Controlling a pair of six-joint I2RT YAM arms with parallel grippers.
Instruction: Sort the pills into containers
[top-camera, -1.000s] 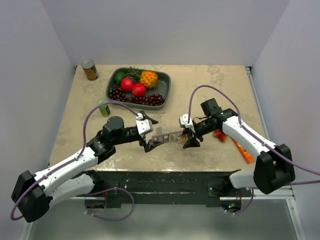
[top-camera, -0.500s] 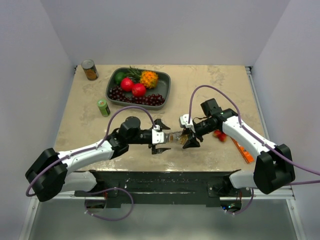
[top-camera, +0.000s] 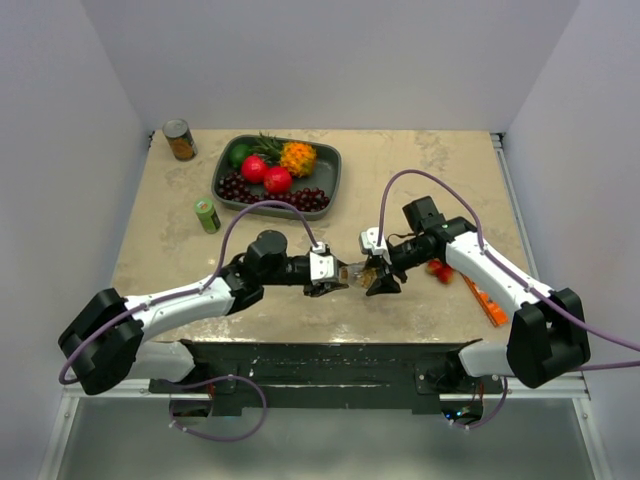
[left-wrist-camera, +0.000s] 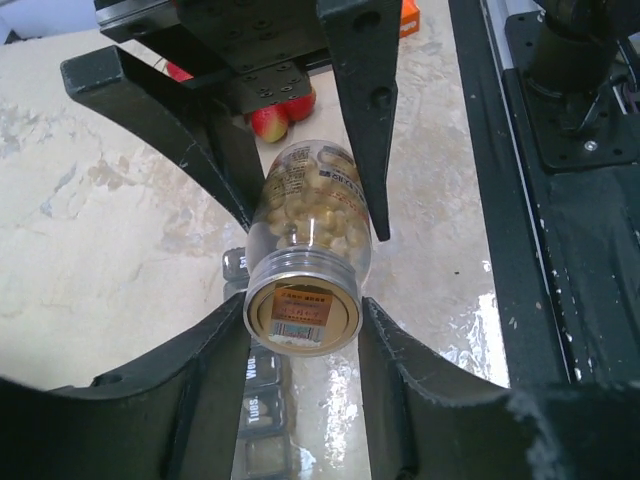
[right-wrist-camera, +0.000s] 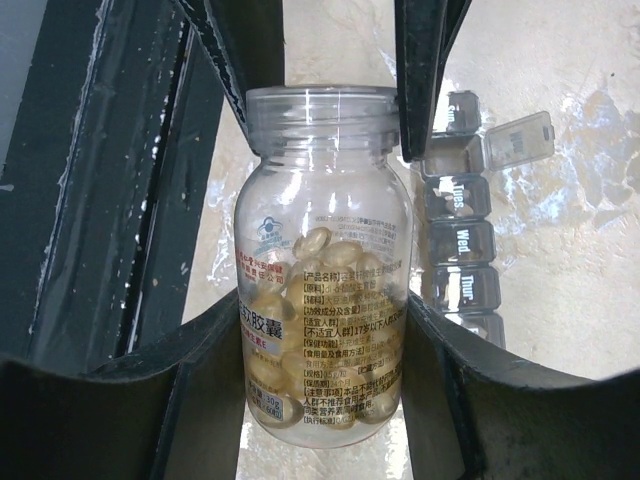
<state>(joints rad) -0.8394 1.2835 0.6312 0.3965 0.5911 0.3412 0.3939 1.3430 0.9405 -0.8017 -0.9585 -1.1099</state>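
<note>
Your left end effector (left-wrist-camera: 302, 315) is clamped on the neck of the pill bottle (left-wrist-camera: 310, 215), with 1 finger pressed to each side of the rim. The bottle is held lying roughly level between the 2 arms, near the front edge of the desk (top-camera: 430, 170). The containers (right-wrist-camera: 462, 245), a grey strip of small lidded compartments, lie on the desk under the bottle and just to 1 side of it, below both sets of fingers and touching neither. Your right end effector (right-wrist-camera: 322, 310) is clamped on the bottle's body, 1 finger on each flank. The pale yellow pills (right-wrist-camera: 320, 245) are gathered in that end. In the right wrist view 1 lid (right-wrist-camera: 515, 140) near the far end of the strip stands flipped open, while the compartments marked "Wed" and "Thur" sit shut. From overhead you can hardly make out the strip, since the bottle and fingers cover nearly all of it. In the left wrist view its row runs under the fingers and off the bottom edge, so you cannot count the compartments or tell whether any holds a pill. The bottle end facing the left wrist camera shows a gold disc with a small label. You cannot tell whether that is a seal or a cap.
</note>
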